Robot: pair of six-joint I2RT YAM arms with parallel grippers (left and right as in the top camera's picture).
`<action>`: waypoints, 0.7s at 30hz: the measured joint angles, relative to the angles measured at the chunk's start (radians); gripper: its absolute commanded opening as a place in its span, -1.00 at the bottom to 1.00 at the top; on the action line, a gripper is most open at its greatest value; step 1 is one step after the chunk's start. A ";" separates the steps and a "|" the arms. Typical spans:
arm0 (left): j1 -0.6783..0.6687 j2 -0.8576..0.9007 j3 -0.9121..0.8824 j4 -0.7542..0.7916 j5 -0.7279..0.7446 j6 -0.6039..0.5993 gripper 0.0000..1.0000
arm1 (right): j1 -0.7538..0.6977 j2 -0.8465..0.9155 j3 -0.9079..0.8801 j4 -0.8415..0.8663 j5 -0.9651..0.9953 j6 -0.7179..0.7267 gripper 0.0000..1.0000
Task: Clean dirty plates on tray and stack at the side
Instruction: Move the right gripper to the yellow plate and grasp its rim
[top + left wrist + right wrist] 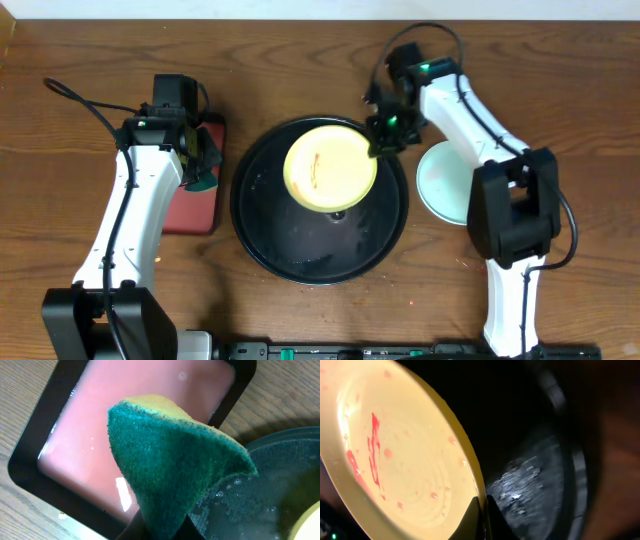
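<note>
A yellow plate [328,166] with thin red smears is held tilted above the large black tray [262,232]. My right gripper [378,148] is shut on its right rim; in the right wrist view the fingers [481,517] pinch the plate's edge [410,450] over the wet tray [540,480]. My left gripper [203,160] is shut on a green and yellow sponge [170,460], held over the pink tray near the black tray's left rim [280,440]. A pale blue-white plate [442,184] lies on the table right of the tray.
The pink rectangular tray with a dark rim [200,205] sits left of the black tray, and shows under the sponge in the left wrist view [125,425]. Cables run along my arms.
</note>
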 measured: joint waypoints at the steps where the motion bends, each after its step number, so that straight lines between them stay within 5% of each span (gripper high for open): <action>1: 0.000 0.000 0.000 0.000 0.000 0.000 -0.85 | 0.015 -0.003 0.000 -0.009 0.005 0.002 -0.97; 9: 0.000 0.000 0.000 0.000 0.000 0.000 -0.85 | 0.100 -0.004 -0.002 0.012 0.120 0.070 -0.95; 15: 0.000 0.000 0.000 0.000 0.000 0.001 -0.85 | 0.137 -0.004 -0.024 0.033 0.169 0.086 -0.40; 21: -0.012 0.000 0.000 0.000 0.037 0.051 -0.85 | 0.132 -0.005 -0.038 0.043 0.182 0.079 -0.38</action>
